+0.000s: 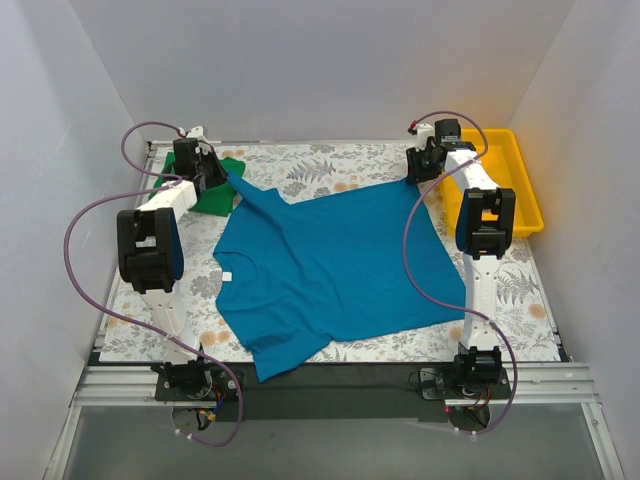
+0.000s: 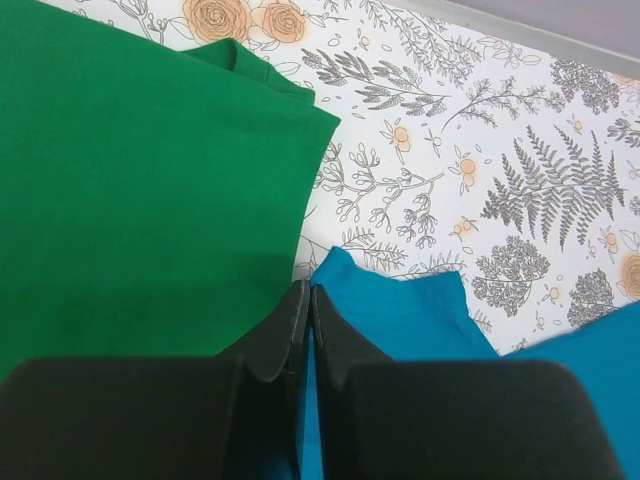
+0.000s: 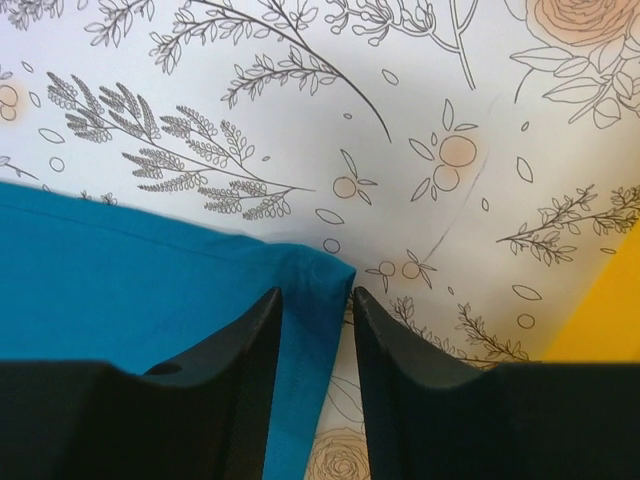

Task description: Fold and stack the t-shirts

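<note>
Green shirt (image 1: 218,196) appears folded; teal shirt (image 1: 330,260) lies unfolded, left gripper (image 2: 308,292) clamped on one corner, right gripper (image 3: 317,296) open astride another.

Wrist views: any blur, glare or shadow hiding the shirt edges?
Left wrist: sharp and evenly lit, blue shirt and green shirt edges clear, though the black fingers show no detail. Right wrist: equally crisp, no glare, shirt corner plain.
</note>
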`<action>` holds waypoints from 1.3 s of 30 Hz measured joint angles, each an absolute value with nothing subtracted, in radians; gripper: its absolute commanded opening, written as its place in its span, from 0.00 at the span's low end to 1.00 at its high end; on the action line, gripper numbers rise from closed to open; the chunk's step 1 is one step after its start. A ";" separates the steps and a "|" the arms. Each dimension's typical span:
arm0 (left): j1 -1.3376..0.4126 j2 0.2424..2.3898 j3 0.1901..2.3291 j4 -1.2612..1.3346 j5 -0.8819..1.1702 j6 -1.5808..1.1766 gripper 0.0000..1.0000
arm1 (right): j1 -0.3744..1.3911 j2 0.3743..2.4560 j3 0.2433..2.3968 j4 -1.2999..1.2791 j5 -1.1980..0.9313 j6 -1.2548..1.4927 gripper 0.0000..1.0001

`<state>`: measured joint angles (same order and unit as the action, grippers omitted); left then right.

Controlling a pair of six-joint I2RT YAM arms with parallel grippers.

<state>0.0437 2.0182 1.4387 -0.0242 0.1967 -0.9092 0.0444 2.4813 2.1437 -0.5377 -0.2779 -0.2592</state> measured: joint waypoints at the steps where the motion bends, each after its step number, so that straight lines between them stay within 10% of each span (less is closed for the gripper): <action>1: 0.044 2.018 1.439 -0.024 0.199 -0.911 0.00 | 0.044 2.485 2.147 -0.536 -0.283 -0.261 0.39; 11: 0.044 2.018 1.439 -0.022 0.225 -0.924 0.00 | 0.046 2.530 2.206 -0.517 -0.309 -0.260 0.01; 22: 0.044 1.981 1.434 -0.021 0.247 -0.950 0.00 | 0.046 2.410 2.038 -0.450 -0.385 -0.273 0.01; 39: 0.044 1.330 1.196 0.114 0.273 -1.018 0.00 | 0.047 1.388 1.455 -0.325 -0.552 -0.398 0.01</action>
<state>0.0437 1.3304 1.1965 0.1143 0.2733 -1.0176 0.0471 1.3884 1.4551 -0.3248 -0.5518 -0.3985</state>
